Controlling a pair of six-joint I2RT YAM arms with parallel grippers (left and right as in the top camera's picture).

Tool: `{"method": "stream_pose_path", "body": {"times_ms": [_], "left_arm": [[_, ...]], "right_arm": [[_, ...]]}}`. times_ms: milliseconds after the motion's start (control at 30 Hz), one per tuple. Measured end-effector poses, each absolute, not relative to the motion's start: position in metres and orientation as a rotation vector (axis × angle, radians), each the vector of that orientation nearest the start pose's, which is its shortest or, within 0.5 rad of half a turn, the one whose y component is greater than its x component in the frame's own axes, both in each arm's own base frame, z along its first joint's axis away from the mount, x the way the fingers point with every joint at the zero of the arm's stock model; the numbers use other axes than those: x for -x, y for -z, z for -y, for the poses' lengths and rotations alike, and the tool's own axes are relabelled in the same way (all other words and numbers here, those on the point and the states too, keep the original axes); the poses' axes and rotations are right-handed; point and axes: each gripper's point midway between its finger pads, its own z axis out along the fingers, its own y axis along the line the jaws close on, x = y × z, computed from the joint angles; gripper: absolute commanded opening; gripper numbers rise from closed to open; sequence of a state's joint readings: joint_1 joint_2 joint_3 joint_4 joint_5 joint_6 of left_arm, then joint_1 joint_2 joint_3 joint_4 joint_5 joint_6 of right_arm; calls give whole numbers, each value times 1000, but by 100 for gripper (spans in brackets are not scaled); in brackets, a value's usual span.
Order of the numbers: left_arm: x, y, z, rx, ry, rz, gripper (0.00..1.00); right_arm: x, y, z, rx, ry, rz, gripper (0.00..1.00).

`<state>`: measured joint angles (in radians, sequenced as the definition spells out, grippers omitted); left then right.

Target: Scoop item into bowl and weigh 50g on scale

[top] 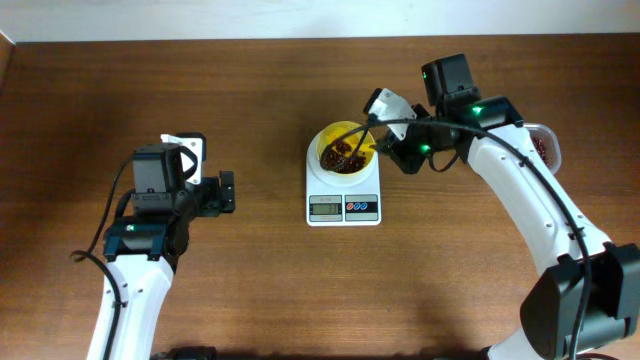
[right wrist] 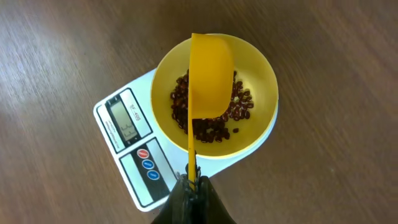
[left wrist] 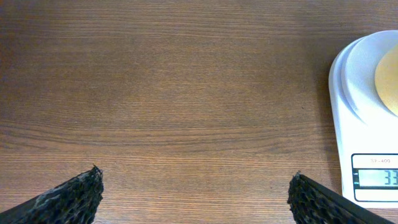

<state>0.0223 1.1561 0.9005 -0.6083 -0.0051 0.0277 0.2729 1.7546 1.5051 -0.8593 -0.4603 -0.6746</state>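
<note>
The pale yellow bowl (top: 331, 136) stands on the white scale (top: 343, 207) at the table's middle. Dark reddish-brown beans (right wrist: 239, 109) lie in the bowl (right wrist: 261, 81). My right gripper (right wrist: 193, 182) is shut on the thin handle of a yellow scoop (right wrist: 210, 78), whose cup hangs tipped over the bowl, above the beans. Seen from overhead, the right gripper (top: 392, 140) sits just right of the bowl. My left gripper (top: 227, 192) stands open over bare table, well left of the scale. In the left wrist view the left gripper (left wrist: 196, 177) holds nothing, and the scale (left wrist: 367, 130) and the bowl's edge (left wrist: 388, 78) show at the right.
A clear container (top: 545, 148) with dark beans sits at the far right, mostly hidden behind the right arm. The scale's display (right wrist: 126, 121) and round buttons (right wrist: 148, 165) face the table's front edge.
</note>
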Motion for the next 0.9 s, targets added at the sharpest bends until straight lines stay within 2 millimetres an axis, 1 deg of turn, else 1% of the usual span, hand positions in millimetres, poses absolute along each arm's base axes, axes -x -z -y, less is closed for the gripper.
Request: {"method": "stream_pose_path", "body": {"times_ms": [100, 233, 367, 433, 567, 633, 733, 800, 867, 900], "left_arm": [[-325, -164, -8, -4, -29, -2435, 99], [-325, -164, -8, -4, -29, -2435, 99], [-325, -164, -8, -4, -29, -2435, 99], [-325, -164, -8, -4, -29, -2435, 99], [-325, -164, -8, -4, -29, -2435, 99], [-325, -164, -8, -4, -29, -2435, 99], [-325, -164, -8, -4, -29, -2435, 99], [-325, -164, -8, -4, -29, -2435, 99], [-325, -164, -8, -4, -29, -2435, 99], [-325, -164, -8, -4, -29, -2435, 99]], "right_arm": [[-388, -164, -182, 1351, -404, -2192, 4], [-393, -161, -174, 1361, -325, -2209, 4], [-391, -164, -180, 1363, -375, -2183, 4], [-391, -164, -181, 1363, -375, -2181, 4], [-396, -165, -179, 1357, -344, -2173, 4], [-401, -164, -175, 1351, -297, -2181, 4], [-395, -168, -185, 1358, -384, -2146, 4], [-396, -169, -185, 1358, -385, -2144, 4], [-393, -170, -189, 1361, -422, -2131, 4], [-394, -169, -187, 1359, -403, -2137, 4]]}}
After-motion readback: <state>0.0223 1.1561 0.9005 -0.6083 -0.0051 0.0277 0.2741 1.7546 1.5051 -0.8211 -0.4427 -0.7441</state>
